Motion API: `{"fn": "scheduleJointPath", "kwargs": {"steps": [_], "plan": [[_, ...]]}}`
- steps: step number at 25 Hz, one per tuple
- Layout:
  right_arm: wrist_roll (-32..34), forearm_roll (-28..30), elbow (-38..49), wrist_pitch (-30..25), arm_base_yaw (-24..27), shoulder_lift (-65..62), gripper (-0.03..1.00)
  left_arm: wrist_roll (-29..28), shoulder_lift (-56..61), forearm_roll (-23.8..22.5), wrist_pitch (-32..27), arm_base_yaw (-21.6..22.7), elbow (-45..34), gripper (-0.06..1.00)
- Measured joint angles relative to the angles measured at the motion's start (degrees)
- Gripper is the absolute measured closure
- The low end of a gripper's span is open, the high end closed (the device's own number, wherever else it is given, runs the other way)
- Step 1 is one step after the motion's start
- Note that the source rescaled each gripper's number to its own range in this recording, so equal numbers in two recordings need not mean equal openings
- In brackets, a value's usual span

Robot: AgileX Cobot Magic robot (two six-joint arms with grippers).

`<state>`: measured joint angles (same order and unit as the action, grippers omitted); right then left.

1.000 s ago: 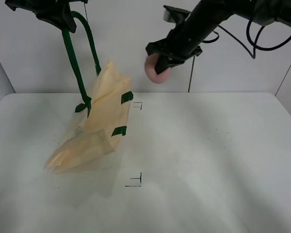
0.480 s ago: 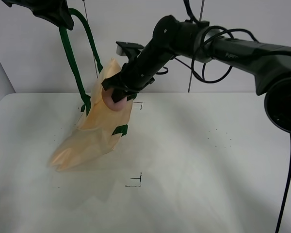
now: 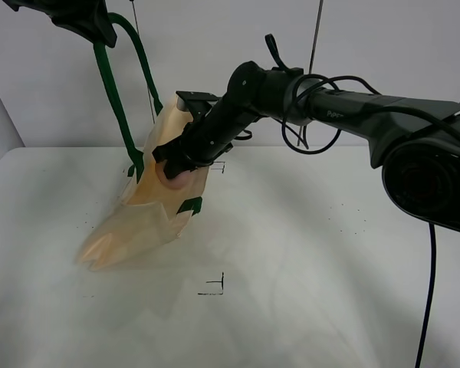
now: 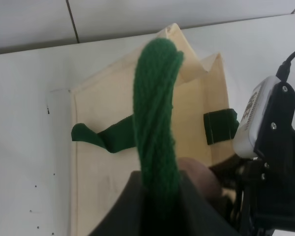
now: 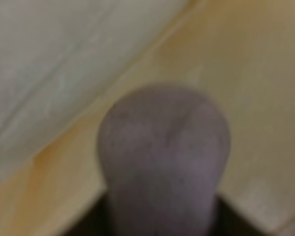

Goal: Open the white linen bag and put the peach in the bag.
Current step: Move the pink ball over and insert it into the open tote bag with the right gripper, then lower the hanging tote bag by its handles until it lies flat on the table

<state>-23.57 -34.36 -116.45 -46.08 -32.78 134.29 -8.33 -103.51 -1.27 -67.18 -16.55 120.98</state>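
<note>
1. The right claw (image 3: pixel 173 164) is pinching the peach (image 3: pixel 172 175). In its own wrist view the peach (image 5: pixel 164 152) fills the lower middle of the frame, with cream cloth right behind it.
2. So the peach is in the claw's grip, right at the mouth of the bag (image 3: pixel 147 218). I honestly can't tell if it's past the rim or just pressed against the outside panel.
3. Up and away from that claw, the left claw (image 3: pixel 90 23) is clamped on the green strap (image 3: pixel 112 92). That hangs the bag with its bottom corner resting on the table (image 3: pixel 330 261) below both claws.
4. Doing this step well, my take: don't let go until the peach is clearly below the rim with cloth on both sides. The mouth looks pretty narrow and slanted. I'd push a bit deeper toward the low end of the bag, then spread the jaws slowly. The left claw should hold the strap high so the mouth doesn't sag shut.
5. Risk: release too early and the peach rolls off the cloth onto the table.
6. Head count: one peach, one bag, two claws. Two runs of strap lead up to the left claw, maybe one loop. From up high I spot two green tabs (image 3: pixel 188 205), one just below the right claw and one on the bag's left edge.
</note>
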Motion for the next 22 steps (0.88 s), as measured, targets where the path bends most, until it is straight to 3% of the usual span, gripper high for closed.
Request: {"fn": "scheduleJointPath", "kwargs": {"steps": [2,5,9,12,18,22], "plan": [[0.0,0.0,0.0,0.0,0.0,0.0,0.15,0.0,0.0,0.0,0.0,0.0,0.0,0.94],[0.9,1.0,-0.1,-0.3,0.0,0.0,0.01,0.0,0.0,0.0,0.0,0.0,0.0,0.94],[3.8,4.2,-2.1,-4.0,0.0,0.0,-0.03,0.0,0.0,0.0,0.0,0.0,0.0,0.94],[7.7,8.1,-6.0,-9.8,0.0,0.0,-0.03,0.1,0.1,0.0,0.0,0.0,0.0,0.94],[19.9,23.0,-15.2,-18.8,0.0,0.0,-0.03,0.1,0.1,0.0,0.0,0.0,0.0,0.94],[23.6,31.3,-17.6,-22.4,1.0,-0.3,-0.03,0.1,0.1,0.0,0.0,0.0,0.0,0.94]]}}
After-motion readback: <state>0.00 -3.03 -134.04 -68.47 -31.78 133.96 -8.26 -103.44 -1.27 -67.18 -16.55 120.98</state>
